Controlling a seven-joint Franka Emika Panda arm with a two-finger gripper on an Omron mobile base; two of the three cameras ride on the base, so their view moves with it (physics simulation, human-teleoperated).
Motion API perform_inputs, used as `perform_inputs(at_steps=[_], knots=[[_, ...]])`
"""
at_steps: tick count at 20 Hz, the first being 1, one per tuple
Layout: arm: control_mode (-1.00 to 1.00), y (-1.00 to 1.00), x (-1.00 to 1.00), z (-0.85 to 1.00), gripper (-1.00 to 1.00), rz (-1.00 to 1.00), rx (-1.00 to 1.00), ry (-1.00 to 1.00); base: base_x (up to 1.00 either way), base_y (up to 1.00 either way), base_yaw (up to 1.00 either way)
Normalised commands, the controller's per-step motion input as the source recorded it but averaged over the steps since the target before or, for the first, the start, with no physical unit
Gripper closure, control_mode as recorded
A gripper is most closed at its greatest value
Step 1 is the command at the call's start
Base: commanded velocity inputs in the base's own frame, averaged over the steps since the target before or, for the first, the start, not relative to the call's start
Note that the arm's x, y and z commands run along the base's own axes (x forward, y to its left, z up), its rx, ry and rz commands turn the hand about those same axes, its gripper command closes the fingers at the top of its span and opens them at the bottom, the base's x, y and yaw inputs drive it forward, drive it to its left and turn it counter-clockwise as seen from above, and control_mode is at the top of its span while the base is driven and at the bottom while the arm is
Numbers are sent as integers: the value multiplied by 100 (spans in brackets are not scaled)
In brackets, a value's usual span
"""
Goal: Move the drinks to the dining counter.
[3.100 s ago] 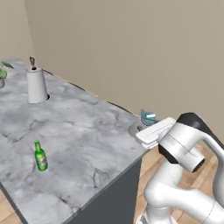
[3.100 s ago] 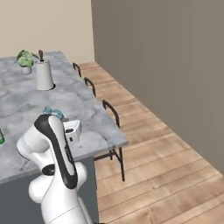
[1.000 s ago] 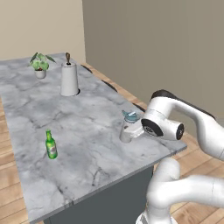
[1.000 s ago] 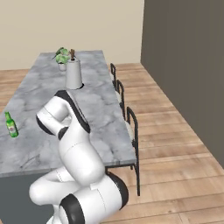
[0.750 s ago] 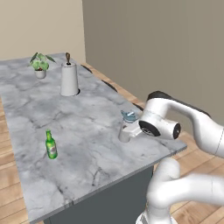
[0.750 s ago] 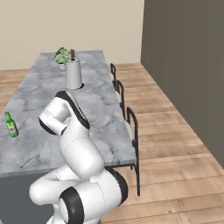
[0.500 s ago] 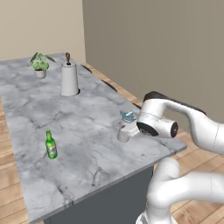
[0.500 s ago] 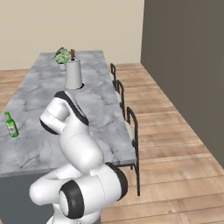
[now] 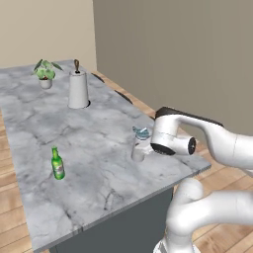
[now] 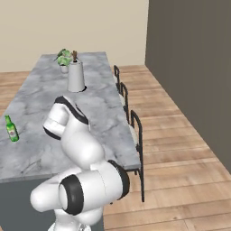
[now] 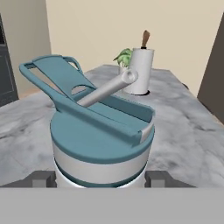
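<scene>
A pale clear drink (image 9: pixel 139 148) with a teal flip lid and a straw stands upright near the right end of the dining counter (image 9: pixel 99 123). Its base is at or just above the marble. My gripper (image 9: pixel 140 152) is shut on its body from the right. In the hand view the drink (image 11: pixel 103 144) sits between the two fingertips (image 11: pixel 41 178), with my gripper (image 11: pixel 99 180) around its upper part. A small green bottle (image 9: pixel 58 164) stands alone on the counter's near left side, and the bottle (image 10: pixel 11 129) is also by the left edge of the counter (image 10: pixel 106 106) in the right base view.
A white paper-towel roll with a brown tip (image 9: pixel 78 89) (image 10: pixel 76 76) (image 11: pixel 141 70) and a small potted plant (image 9: pixel 45 71) (image 10: pixel 64 58) stand at the far end. Dark chairs (image 10: pixel 135 131) line the counter's right side. Wood floor lies beyond.
Since the oldest frames both base views have swung as the base moved. Over the last second my hand has edged slightly left over the counter with the drink in it.
</scene>
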Motion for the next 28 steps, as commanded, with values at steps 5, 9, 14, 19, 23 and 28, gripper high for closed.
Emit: perform_inputs(at_steps=[5, 9, 14, 19, 23, 28], knots=[[-100, 19, 14, -34, 100, 0, 0, 0, 0, 0, 0], [-100, 14, 12, -40, 100, 0, 0, 1, 0, 0, 0], [-100, 11, 10, -39, 100, 0, 0, 2, 0, 0, 0], [-100, 7, 10, -40, 100, 0, 0, 3, 0, 0, 0], [-100, 5, 0, -42, 100, 0, 0, 0, 0, 0, 0], [-100, 6, 0, -45, 100, 0, 1, 0, 0, 0, 0]])
